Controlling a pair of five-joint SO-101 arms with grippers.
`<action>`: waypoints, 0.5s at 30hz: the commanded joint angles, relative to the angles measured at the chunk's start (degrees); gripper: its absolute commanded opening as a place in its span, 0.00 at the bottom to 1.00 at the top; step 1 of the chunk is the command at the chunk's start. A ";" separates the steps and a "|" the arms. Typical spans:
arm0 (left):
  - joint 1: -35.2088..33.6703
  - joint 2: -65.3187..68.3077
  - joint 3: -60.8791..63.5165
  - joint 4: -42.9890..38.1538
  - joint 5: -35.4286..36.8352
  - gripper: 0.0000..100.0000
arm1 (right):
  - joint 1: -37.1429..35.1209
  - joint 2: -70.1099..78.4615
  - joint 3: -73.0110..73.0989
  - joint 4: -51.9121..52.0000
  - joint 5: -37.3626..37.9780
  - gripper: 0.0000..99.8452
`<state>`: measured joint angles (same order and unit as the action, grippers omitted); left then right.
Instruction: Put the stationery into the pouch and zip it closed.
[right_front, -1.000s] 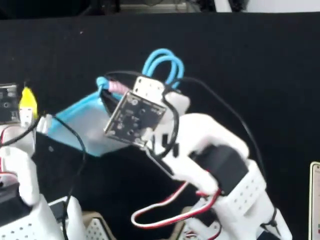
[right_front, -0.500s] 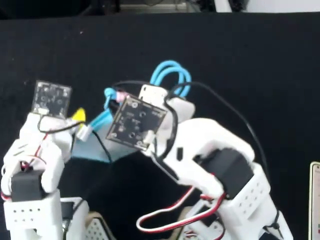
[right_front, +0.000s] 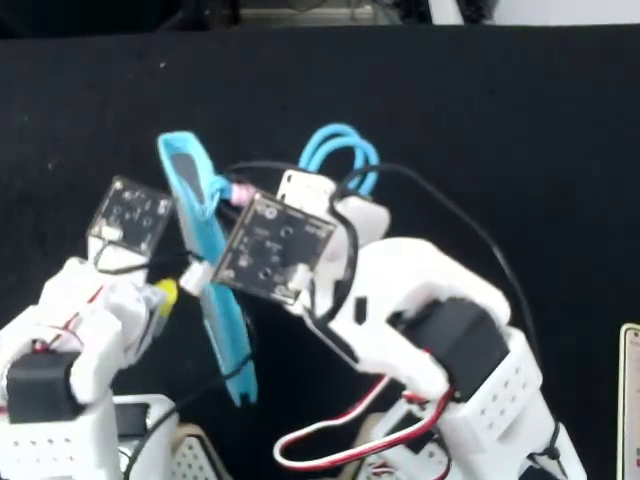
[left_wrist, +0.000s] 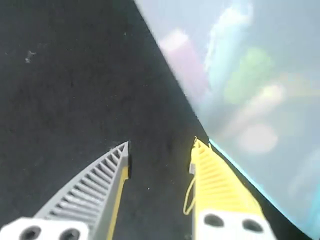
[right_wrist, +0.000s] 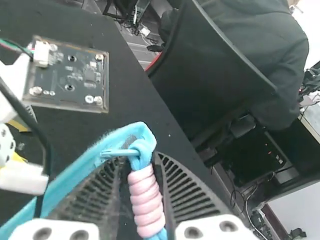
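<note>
The light blue pouch hangs on its edge, tilted, between the two arms. My right gripper is at its upper end, shut on the pink zipper pull, where the pouch's blue rim curls around the pull. My left gripper is open low beside the pouch, only black table between its fingers. Its yellow finger lies close against the translucent pouch wall. Blurred pink, green and pale stationery shapes show through that wall. From above, the left gripper sits against the pouch's middle.
A black cloth covers the table. A blue cable loop rises behind the right arm. The left arm's camera board hangs just beyond the pouch rim. A pale object lies at the table's right edge.
The pouch has swung from hanging roughly level onto its edge, its zipper end still held by the right gripper. The left arm has come in from the left toward the pouch.
</note>
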<state>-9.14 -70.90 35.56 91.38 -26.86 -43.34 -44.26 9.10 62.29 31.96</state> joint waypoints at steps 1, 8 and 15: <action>-1.36 -0.35 -9.19 4.84 -0.62 0.20 | 0.00 -1.89 -3.38 0.00 0.53 0.01; -2.51 -4.13 -19.38 9.49 4.48 0.20 | 0.00 -1.71 -3.38 0.00 0.53 0.01; 11.56 -15.82 -21.14 9.41 9.67 0.20 | 0.00 -1.63 -3.38 0.00 0.53 0.01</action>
<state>-3.52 -83.65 16.92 100.44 -18.42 -43.16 -44.26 9.10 62.29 31.96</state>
